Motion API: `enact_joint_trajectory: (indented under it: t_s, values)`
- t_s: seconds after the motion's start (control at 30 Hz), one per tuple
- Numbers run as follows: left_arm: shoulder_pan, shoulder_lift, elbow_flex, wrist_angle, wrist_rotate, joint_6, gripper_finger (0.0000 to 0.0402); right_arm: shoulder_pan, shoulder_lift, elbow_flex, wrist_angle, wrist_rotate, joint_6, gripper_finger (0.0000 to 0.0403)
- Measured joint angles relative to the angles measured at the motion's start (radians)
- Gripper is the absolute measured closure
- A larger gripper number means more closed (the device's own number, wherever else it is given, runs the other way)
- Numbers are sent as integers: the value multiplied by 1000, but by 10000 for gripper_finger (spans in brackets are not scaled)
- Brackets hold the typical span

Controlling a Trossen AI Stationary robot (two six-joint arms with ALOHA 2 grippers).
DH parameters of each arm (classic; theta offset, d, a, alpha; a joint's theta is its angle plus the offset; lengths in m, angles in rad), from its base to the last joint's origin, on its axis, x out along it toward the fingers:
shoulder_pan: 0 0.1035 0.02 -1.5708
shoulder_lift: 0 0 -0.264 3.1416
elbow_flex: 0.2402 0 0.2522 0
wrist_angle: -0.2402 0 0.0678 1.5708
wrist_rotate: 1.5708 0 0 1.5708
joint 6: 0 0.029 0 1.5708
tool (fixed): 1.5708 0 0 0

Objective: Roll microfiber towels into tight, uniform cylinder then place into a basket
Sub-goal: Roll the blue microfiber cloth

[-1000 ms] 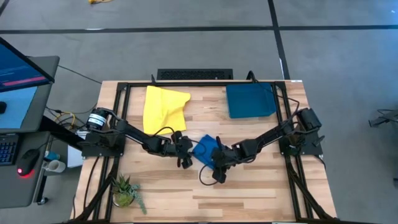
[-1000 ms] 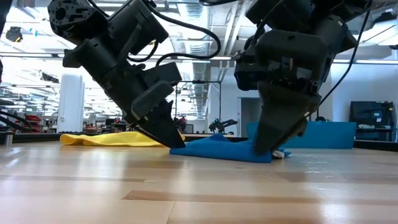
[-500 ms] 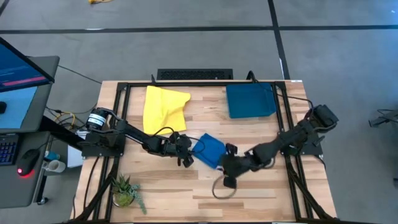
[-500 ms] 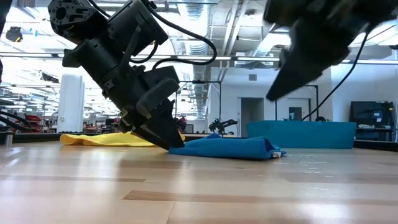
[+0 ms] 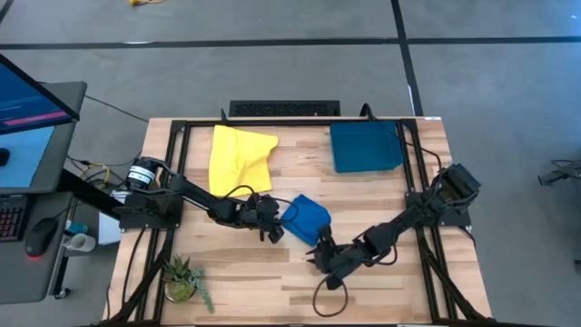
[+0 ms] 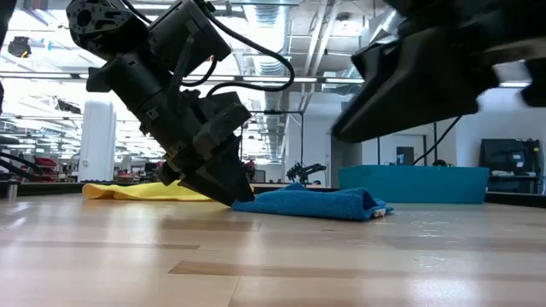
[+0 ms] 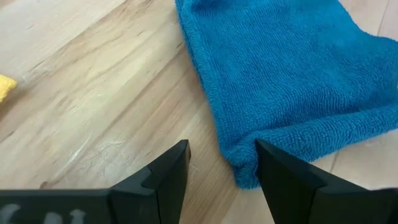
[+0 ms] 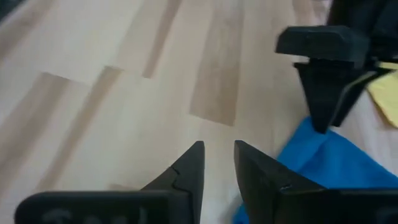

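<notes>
The blue towel (image 5: 307, 218) lies folded flat on the wooden table's middle (image 6: 311, 203). The yellow towel (image 5: 239, 156) is spread at the far left. The basket (image 5: 365, 147), a dark teal bin, stands at the far right. My left gripper (image 5: 275, 229) is open at the blue towel's left corner (image 7: 245, 168), which lies between its fingers. My right gripper (image 5: 318, 252) hovers above bare wood just near of the towel. Its fingers (image 8: 217, 152) stand a little apart with nothing between them. My left gripper comes slanting down from the table's left. The blue towel's corner (image 7: 249, 158) lies between the open fingers, right beside the inner side of one finger (image 7: 273, 168). I cannot tell whether that finger touches it. The towel rests flat on the table.
A small potted plant (image 5: 184, 277) stands at the table's near left corner. Black frame rails (image 5: 427, 245) run along the left and right sides. Bare wood (image 5: 263, 291) stretches along the near edge. A desk with a monitor (image 5: 27, 100) stands off the table's left.
My right gripper has let go of the blue towel's right end, risen, rolled, and swung toward the table's near edge. The towel, bunched under it before, now lies flatter. My left gripper has rolled a little and stayed at the towel's left corner.
</notes>
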Motion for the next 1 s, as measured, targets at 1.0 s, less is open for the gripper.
enact_joint_trajectory:
  t_s: [1.0]
  values:
    - [0,1,-1,-11,5,-3,224,-75,146,56,-64,-73,-41,235]
